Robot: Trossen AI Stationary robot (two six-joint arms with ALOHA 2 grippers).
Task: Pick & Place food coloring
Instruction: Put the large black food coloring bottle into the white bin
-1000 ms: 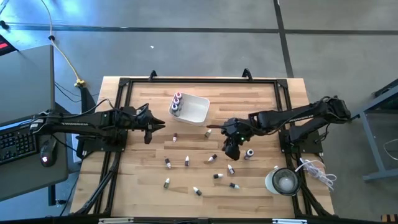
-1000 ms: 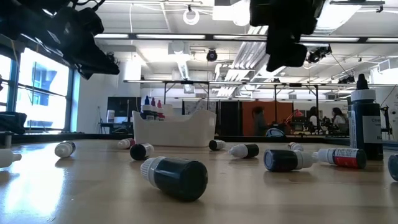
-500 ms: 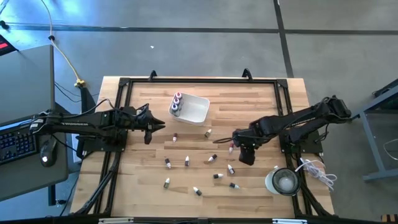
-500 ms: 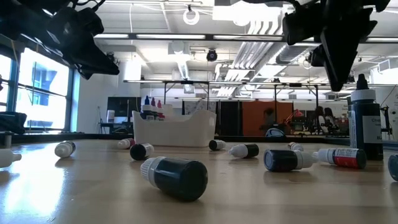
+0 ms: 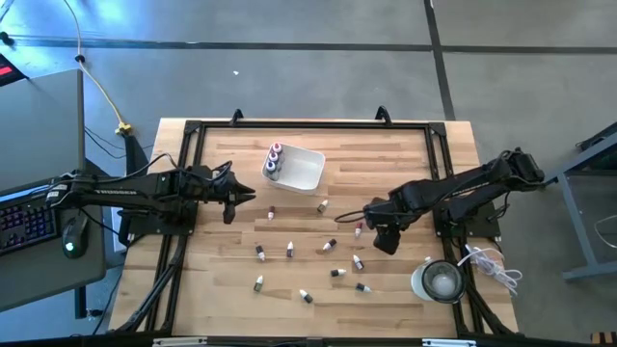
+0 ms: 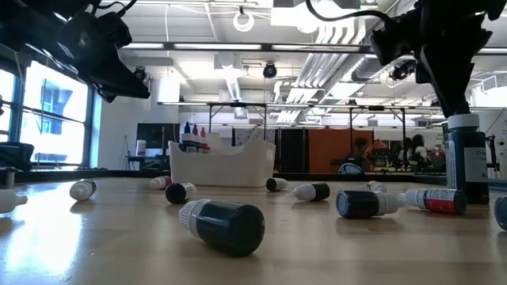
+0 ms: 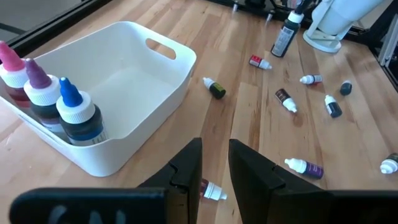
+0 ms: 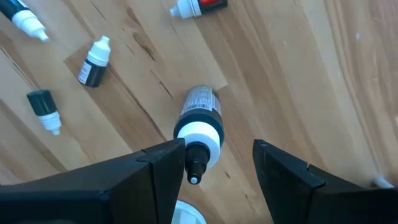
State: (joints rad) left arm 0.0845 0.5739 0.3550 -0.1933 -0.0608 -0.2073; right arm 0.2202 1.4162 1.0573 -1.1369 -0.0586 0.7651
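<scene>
Two arms hang over our worktop (image 5: 405, 154). Our right end effector (image 8: 214, 165) hovers with fingers about half open around an upright dark food coloring bottle (image 8: 200, 127), at about 3 o'clock from the worktop's centre. Other bottles (image 5: 289, 251) lie scattered across the middle. Our left end effector (image 7: 214, 165) waits at 9 o'clock beside the white tray (image 7: 168, 68), fingers narrowly apart.

From above, my right tool (image 5: 383, 234) hides the upright bottle (image 8: 199, 121); the scattered bottles' (image 5: 289, 251) colours are too small to tell.
</scene>
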